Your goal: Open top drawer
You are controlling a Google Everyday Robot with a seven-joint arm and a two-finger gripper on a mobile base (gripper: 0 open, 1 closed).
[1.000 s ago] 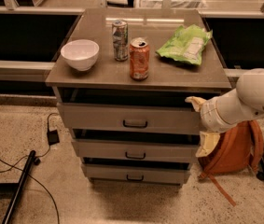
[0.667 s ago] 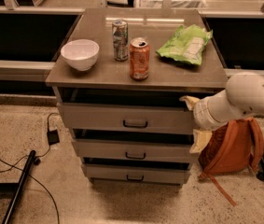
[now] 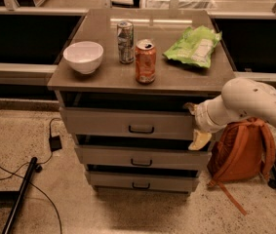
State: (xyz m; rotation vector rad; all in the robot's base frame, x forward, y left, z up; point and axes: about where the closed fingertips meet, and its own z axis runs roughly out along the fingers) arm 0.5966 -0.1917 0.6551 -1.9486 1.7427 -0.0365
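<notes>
Arm (image 3: 247, 104) reaches in from rt, claw (image 3: 194, 126) spread wide at top drawer (image 3: 108, 122) rt end.

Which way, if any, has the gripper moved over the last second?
Yes. The gripper has shifted left, closer to the handle of the top drawer, and now sits at that drawer front's right end.

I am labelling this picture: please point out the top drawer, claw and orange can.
top drawer (image 3: 103, 123), camera view, grey front, left half.
claw (image 3: 195, 124), camera view, its middle, at the drawer's right end.
orange can (image 3: 145, 63), camera view, its side.
</notes>
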